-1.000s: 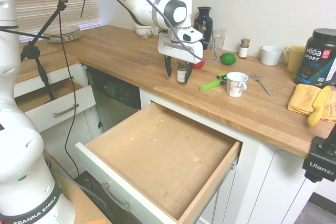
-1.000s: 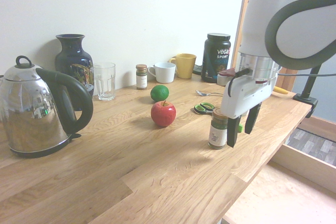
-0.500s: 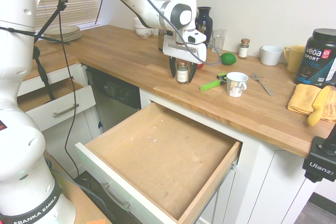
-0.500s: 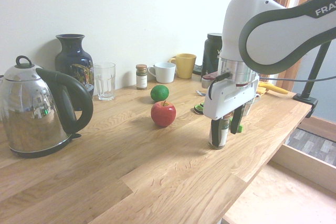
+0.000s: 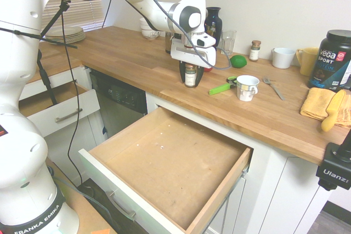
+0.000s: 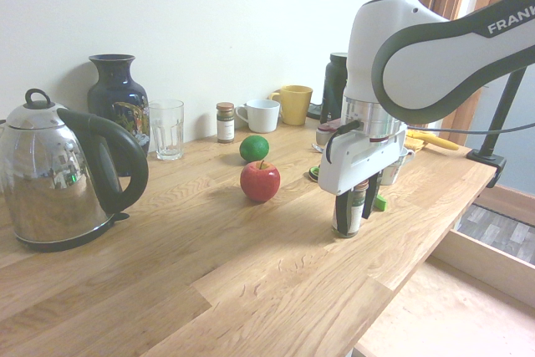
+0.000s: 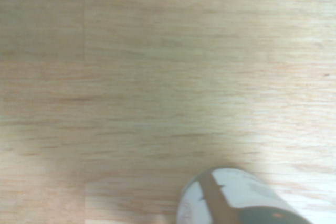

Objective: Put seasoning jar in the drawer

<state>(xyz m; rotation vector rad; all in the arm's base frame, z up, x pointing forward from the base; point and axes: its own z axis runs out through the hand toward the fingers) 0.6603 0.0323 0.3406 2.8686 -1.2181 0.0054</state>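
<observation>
The seasoning jar [image 5: 190, 76] [image 6: 352, 216], clear glass with a brown lid and pale label, stands upright on the wooden counter near its front edge. My gripper [image 5: 190, 78] [image 6: 353, 215] is lowered over it, straddling the jar from above. Whether it presses on the glass does not show. The jar's lid and label [image 7: 236, 198] show blurred in the wrist view. The drawer [image 5: 219, 187], wide with a bare light-wood floor, stands pulled out below the counter, in front of the jar, with nothing in it.
A red apple [image 6: 260, 181] and a lime [image 6: 253, 148] lie just behind the jar. Green scissors [image 5: 222, 87] and a white mug [image 5: 247, 87] sit beside it. A second small jar [image 5: 255, 50] stands by the wall. A narrower drawer [image 5: 55, 108] is open further along.
My gripper has come down over the seasoning jar and drawn in around it. The jar has stayed in the same spot on the counter.
</observation>
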